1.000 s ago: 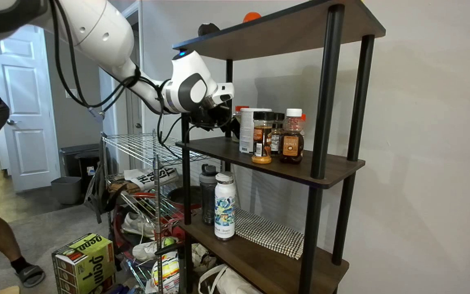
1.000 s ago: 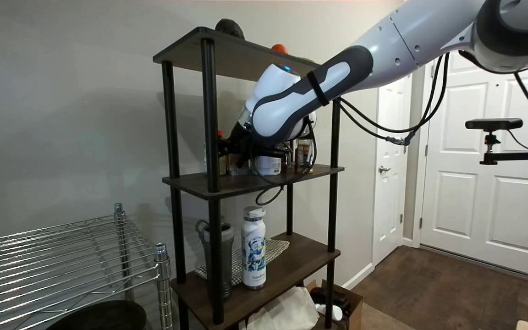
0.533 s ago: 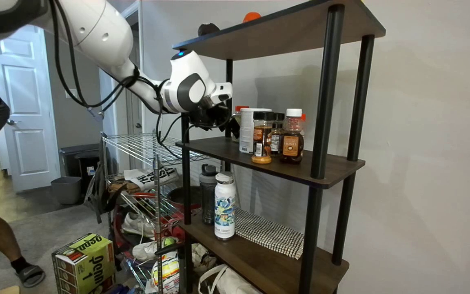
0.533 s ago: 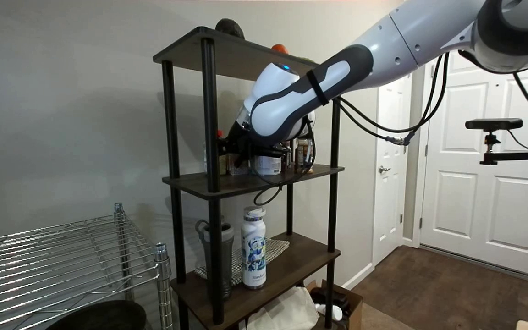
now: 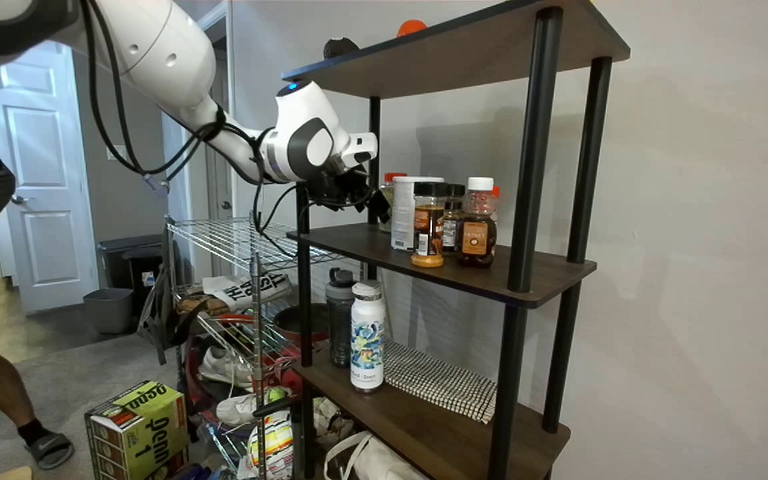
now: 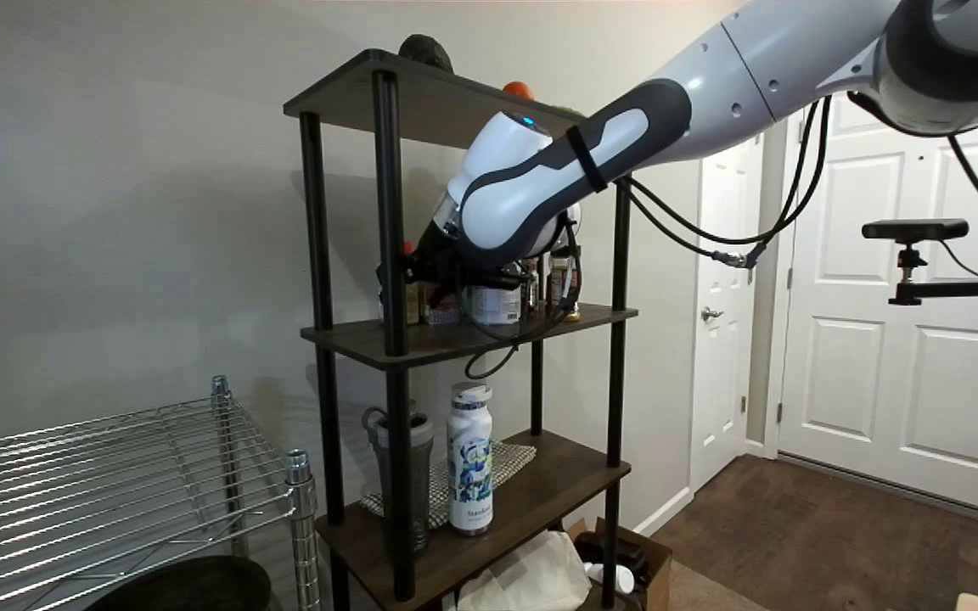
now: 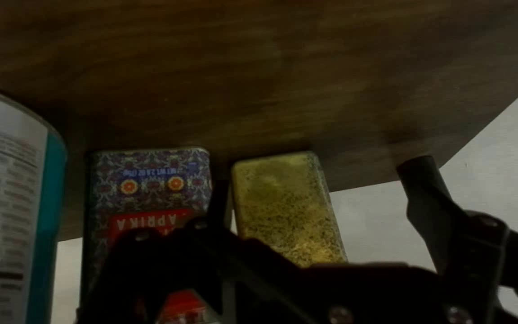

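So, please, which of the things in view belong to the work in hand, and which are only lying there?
Seemingly in the work:
pincer
red-capped seasoning jar, between its open jaws in the wrist view

Seemingly just lying about:
paprika tin beside that jar
white water bottle
grey shaker bottle
checked mat
Penn box

The paprika tin (image 7: 149, 189) carries an ornamental pattern in purple, orange and red. The spice jar (image 7: 286, 207) is speckled yellow-green. The gripper (image 7: 317, 177) is black.

The wrist view is dim; soft shadows mark the wall (image 6: 158, 212).
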`<action>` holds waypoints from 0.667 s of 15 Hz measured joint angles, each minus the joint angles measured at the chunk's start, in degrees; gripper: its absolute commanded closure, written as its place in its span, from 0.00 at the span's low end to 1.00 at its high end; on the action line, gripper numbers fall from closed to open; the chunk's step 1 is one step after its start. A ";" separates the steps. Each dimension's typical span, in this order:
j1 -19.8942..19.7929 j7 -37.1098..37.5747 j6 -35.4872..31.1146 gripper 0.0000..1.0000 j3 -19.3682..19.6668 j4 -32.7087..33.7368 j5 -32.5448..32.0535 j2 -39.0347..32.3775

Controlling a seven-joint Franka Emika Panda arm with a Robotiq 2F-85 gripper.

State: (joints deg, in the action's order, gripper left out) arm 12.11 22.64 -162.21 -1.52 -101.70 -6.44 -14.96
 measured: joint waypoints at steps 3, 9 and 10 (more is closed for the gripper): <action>-0.01 -0.01 0.00 0.00 -0.27 0.37 0.01 0.00; 0.00 -0.07 -0.02 0.00 -0.86 0.49 0.29 0.00; -0.01 -0.07 -0.02 0.00 -0.86 0.49 0.29 0.00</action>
State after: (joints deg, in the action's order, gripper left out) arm 12.11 22.56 -162.24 -2.38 -101.21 -6.15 -14.96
